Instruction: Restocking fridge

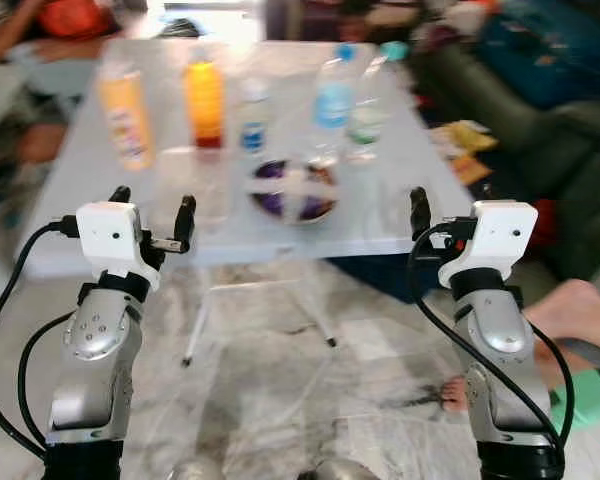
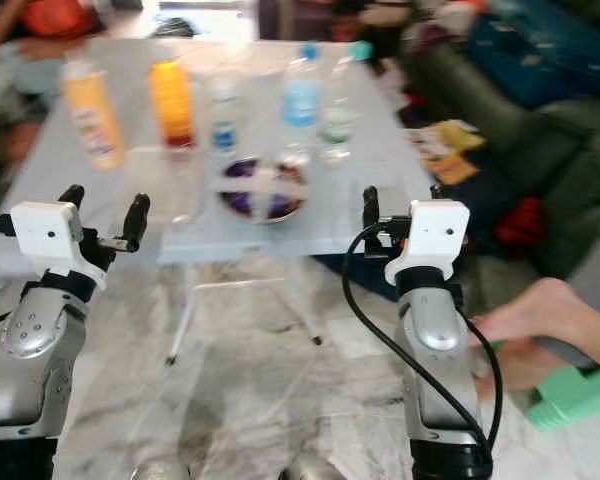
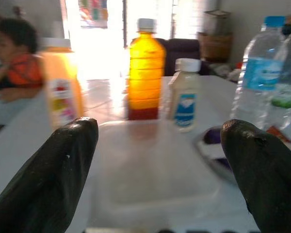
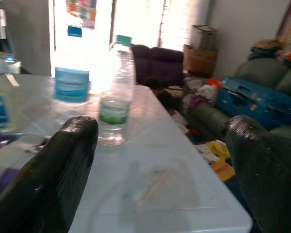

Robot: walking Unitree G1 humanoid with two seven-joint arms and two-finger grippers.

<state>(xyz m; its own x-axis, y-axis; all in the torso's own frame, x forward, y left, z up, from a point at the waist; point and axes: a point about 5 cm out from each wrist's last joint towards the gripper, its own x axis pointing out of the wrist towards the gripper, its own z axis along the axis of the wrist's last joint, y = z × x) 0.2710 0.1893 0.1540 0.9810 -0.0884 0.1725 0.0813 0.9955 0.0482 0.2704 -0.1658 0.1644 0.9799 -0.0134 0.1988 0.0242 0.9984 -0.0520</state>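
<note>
With both hands spread, left hand (image 1: 152,214) & right hand (image 2: 400,212) held well above the surface (image 1: 390,215), the closely packed bottles, e.g. orange juice bottle (image 1: 204,103), could be toppled by a blurred, misjudged reach.

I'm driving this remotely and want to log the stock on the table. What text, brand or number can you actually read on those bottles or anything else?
No text is legible.
Pale orange bottle: coloured label, too blurred to read.
Amber bottle: no label visible.
Small white bottle: blue label with a white mark, unreadable.
Blue-cap water bottle: blue label, blurred.
Green-cap water bottle: green label, blurred.
Wall poster: colours only.
</note>
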